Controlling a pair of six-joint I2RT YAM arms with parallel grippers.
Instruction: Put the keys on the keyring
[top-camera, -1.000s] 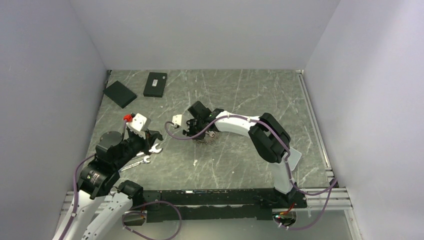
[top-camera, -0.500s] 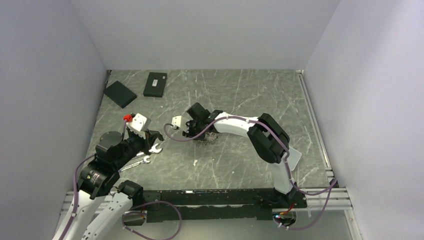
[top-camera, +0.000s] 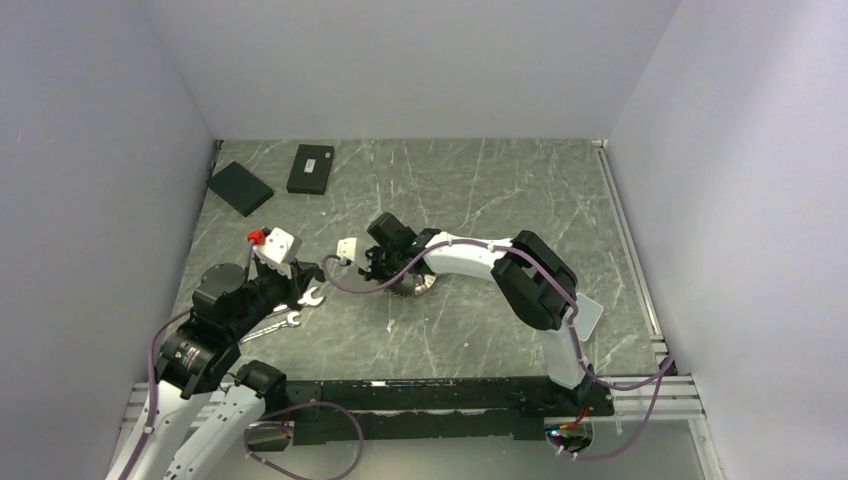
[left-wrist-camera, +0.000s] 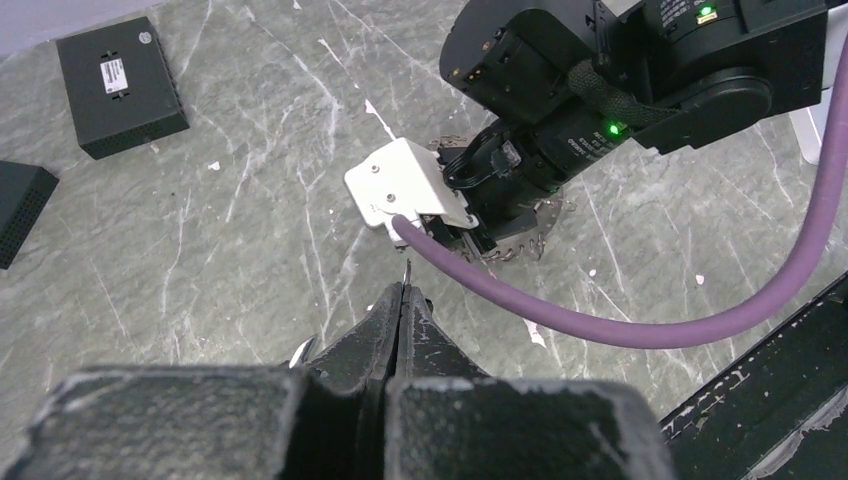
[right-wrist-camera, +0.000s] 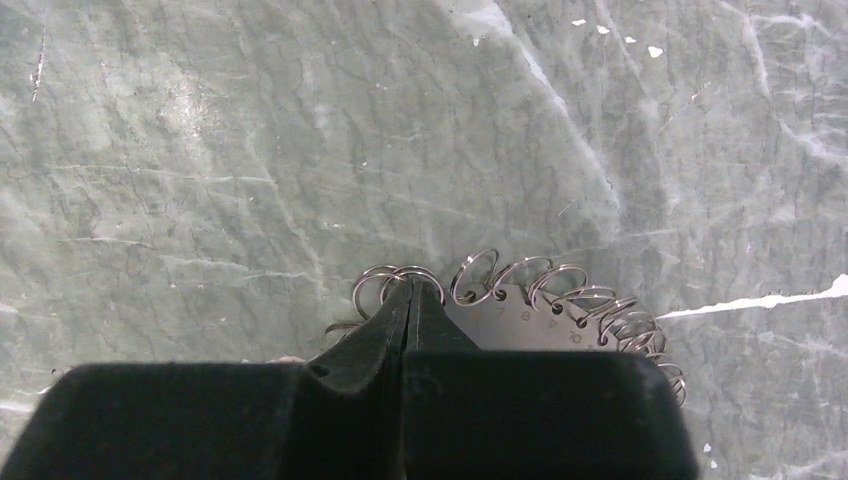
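Observation:
The keyring (right-wrist-camera: 545, 318) (top-camera: 415, 288) is a flat grey numbered disc with several small wire rings through holes along its rim. It lies on the table under my right wrist. My right gripper (right-wrist-camera: 411, 285) is shut, its tips pinching one rim ring at the disc's left end. My left gripper (left-wrist-camera: 404, 290) is shut on a thin dark metal key (left-wrist-camera: 407, 268), whose tip sticks out between the fingertips. It hovers just short of the right wrist's white camera block (left-wrist-camera: 405, 190). The keyring's toothed edge shows under the right gripper in the left wrist view (left-wrist-camera: 520, 245). In the top view the left gripper (top-camera: 318, 272) sits left of the right gripper (top-camera: 385, 270).
Two silver wrenches (top-camera: 300, 297) (top-camera: 280, 322) lie under my left arm. Two flat black boxes (top-camera: 311, 168) (top-camera: 240, 187) sit at the back left. A purple cable (left-wrist-camera: 600, 320) hangs from the right wrist across the left wrist view. A small pale scrap (top-camera: 391, 324) lies on the table.
My right gripper has closed on a ring of the keyring, hardly moving otherwise. My left arm has barely moved.

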